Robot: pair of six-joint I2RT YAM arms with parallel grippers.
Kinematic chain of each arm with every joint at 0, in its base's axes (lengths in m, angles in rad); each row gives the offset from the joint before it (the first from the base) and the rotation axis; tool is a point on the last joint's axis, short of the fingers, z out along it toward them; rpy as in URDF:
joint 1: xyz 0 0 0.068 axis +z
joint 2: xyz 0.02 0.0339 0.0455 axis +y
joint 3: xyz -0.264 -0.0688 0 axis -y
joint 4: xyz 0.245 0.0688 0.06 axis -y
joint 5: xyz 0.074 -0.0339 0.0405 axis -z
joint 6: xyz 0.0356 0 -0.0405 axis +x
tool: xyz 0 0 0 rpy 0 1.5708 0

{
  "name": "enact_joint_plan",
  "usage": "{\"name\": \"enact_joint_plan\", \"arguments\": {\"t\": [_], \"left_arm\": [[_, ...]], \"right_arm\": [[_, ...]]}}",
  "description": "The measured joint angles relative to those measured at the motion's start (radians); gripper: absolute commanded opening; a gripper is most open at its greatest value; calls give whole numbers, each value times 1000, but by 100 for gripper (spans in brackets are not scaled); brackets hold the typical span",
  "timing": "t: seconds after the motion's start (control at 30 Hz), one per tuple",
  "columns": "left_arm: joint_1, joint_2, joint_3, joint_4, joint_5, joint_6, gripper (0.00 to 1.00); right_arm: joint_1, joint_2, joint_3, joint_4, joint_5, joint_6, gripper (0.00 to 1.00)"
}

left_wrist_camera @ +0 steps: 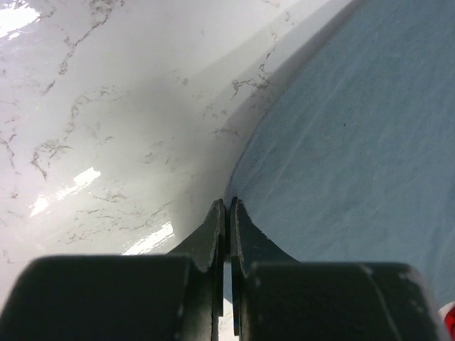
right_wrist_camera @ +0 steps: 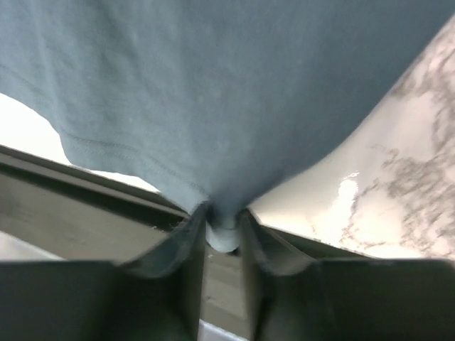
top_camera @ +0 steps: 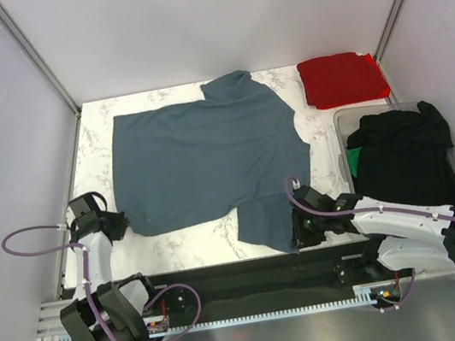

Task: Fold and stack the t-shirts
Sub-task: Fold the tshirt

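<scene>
Noted: the blue-grey t-shirt (top_camera: 208,156) lies flat on the counter (top_camera: 187,242). The left pincer (left_wrist_camera: 228,206) nips its hem corner and the right pincer (right_wrist_camera: 224,213) pinches the near sleeve, likely for folding.

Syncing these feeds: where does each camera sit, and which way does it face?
Top: above and behind, facing down on table and grey shirt; left arm, right arm show.
Left wrist: on left arm, facing table and shirt's edge; left hand shut on it.
Right wrist: on right arm, facing shirt's near sleeve; right hand pinches it.
Shared: grey shirt.
</scene>
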Motion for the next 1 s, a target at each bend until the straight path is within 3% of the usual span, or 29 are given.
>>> {"name": "enact_joint_plan", "arguments": {"t": [0.07, 0.13, 0.33, 0.47, 0.63, 1.0], "left_arm": [[0, -7, 0, -6, 0, 5, 2], [0, -15, 0, -13, 1, 12, 2], [0, -51, 29, -59, 43, 49, 2], [0, -71, 119, -115, 56, 87, 2], [0, -55, 257, -151, 74, 132, 2], [0, 181, 401, -184, 108, 234, 2]], "right_arm": [[0, 3, -8, 10, 15, 2, 9], [0, 1, -11, 10, 27, 2, 0], [0, -50, 40, -98, 80, -3, 0], [0, -18, 301, -251, 168, -38, 0], [-57, 106, 679, -295, 261, -140, 0], [-268, 426, 1041, -363, 290, -348, 0]]}}
